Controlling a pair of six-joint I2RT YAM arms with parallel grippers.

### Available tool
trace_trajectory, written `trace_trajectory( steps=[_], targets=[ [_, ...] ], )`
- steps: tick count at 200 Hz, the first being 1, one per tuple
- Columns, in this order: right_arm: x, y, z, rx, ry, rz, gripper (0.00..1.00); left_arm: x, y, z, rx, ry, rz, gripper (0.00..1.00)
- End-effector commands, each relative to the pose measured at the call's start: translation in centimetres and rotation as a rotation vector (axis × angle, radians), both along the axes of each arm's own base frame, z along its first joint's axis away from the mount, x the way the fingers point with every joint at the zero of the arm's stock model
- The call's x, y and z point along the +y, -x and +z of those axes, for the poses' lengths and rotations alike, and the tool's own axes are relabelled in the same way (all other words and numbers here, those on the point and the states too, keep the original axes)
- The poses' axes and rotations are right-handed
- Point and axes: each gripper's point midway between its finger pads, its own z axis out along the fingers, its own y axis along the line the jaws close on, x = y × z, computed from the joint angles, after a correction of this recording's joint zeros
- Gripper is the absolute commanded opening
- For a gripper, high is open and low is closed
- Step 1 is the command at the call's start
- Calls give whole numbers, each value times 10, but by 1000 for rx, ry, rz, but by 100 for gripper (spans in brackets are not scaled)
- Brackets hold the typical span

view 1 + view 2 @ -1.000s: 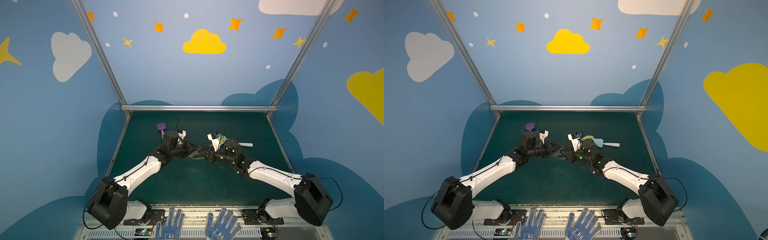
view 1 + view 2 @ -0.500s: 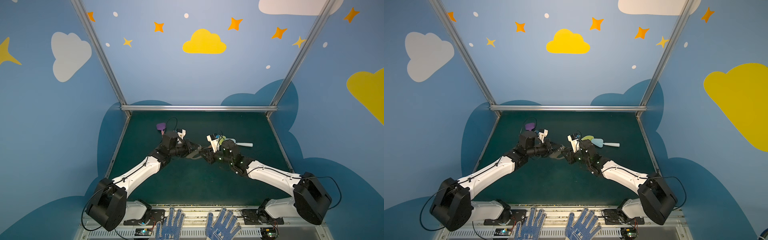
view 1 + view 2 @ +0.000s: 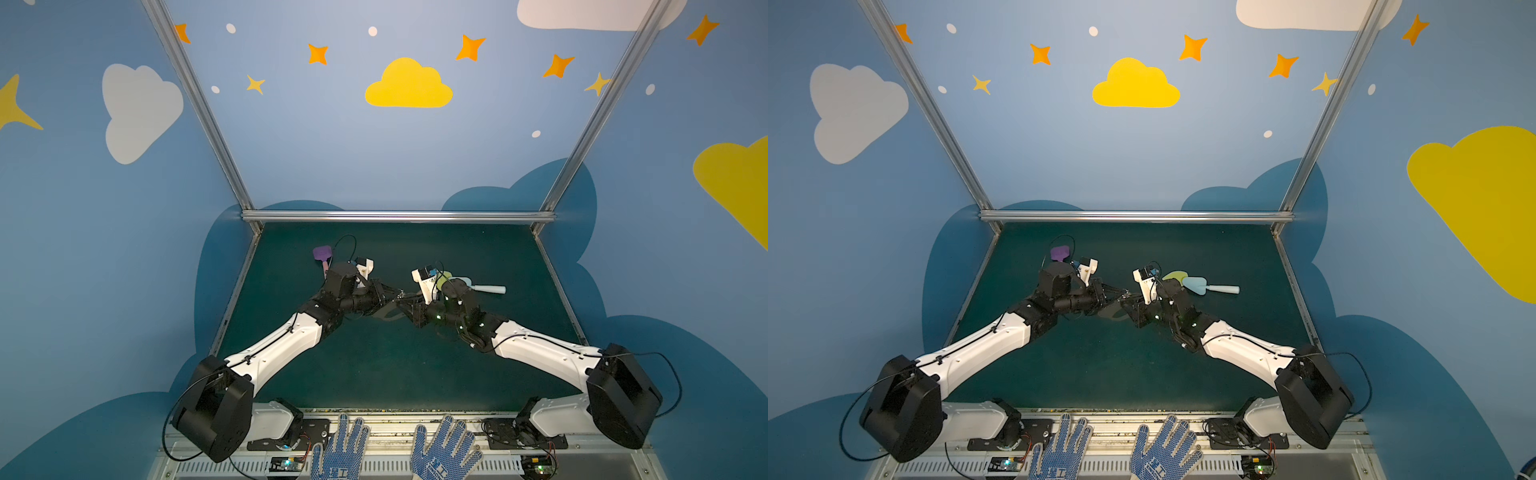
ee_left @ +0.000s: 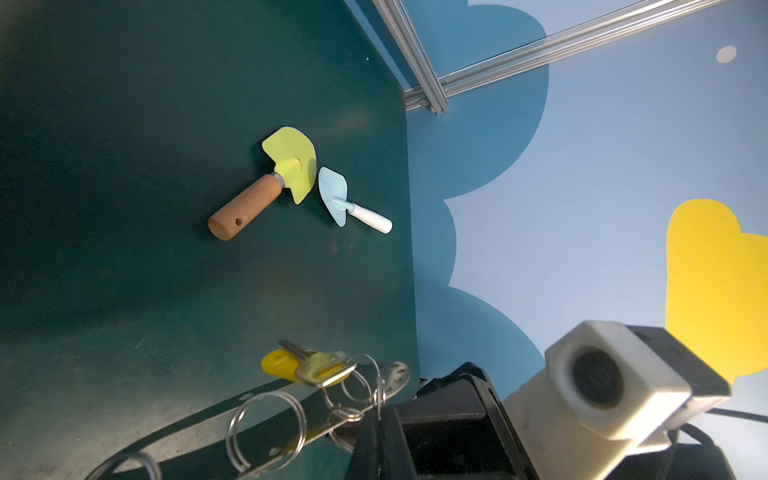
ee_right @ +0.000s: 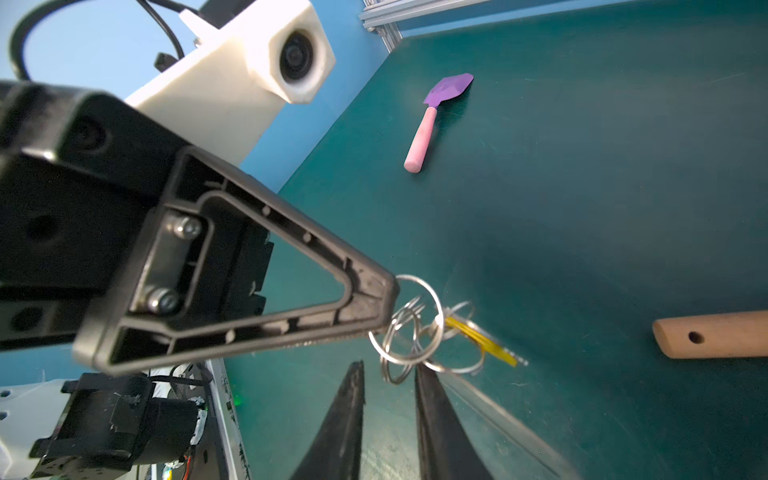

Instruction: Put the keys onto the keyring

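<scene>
- The keyring [image 4: 266, 415], a flat grey plate, is seen at the left wrist view's bottom, carrying metal rings.
- The keys [image 4: 307, 365] are hung on it.
- The left gripper [image 5: 384, 322] is pressed together on a ring.
- The right gripper [image 5: 390, 374] is narrowly parted around the rings.

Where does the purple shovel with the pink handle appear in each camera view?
Both top views: the purple shovel lies far left on the mat, behind the left arm.
Left wrist: not in it.
Right wrist: the shovel lies on the mat beyond the white camera.
Shared landmark: the left arm's white camera.
</scene>
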Motion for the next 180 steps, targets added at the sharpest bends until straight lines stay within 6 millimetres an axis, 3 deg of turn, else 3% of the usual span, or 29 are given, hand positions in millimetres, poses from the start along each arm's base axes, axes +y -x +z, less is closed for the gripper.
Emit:
trace_trajectory(
  steps=[1,77,137,180],
  targets=[
    [4,-9,19,-44,-28,-27,22,-6,-1,12,-40,25,-15,4],
    [-17,-20,9,-32,16,-150,0,-3,2,10,-31,17,-2,4],
    [-37,-23,6,-86,126,-177,0,-2,7,6,3,-6,-29,4],
    [-38,-6,4,-118,170,-81,0,2,6,0,21,-15,-25,4]
  ],
)
